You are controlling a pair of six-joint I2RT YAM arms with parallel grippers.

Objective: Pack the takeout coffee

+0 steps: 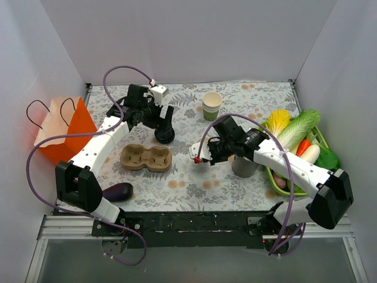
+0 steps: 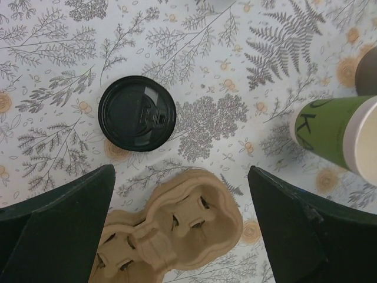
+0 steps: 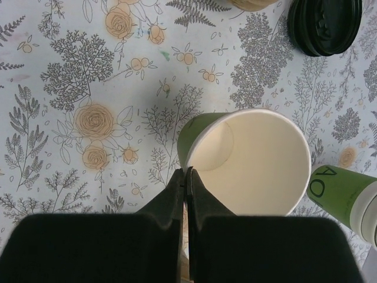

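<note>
No lidded cup shows. A lidless green paper cup (image 3: 247, 162) with a cream inside is pinched at its rim by my shut right gripper (image 3: 187, 174), which sits at table centre in the top view (image 1: 203, 154). The cup leans on its side in the left wrist view (image 2: 333, 130). A loose black lid (image 1: 165, 137) lies flat on the floral cloth and shows in both wrist views (image 2: 136, 113) (image 3: 324, 23). My left gripper (image 1: 162, 122) is open and empty, hovering over the lid, just behind the brown cardboard cup carrier (image 2: 177, 218).
A stack of lidless cups (image 1: 212, 106) stands at the back centre. The carrier (image 1: 146, 157) lies left of centre. An orange paper bag (image 1: 59, 127) stands at the left, an aubergine (image 1: 118, 191) near the left base, a grey cylinder (image 1: 242, 167) under the right arm, and a green vegetable basket (image 1: 272, 177) at the right.
</note>
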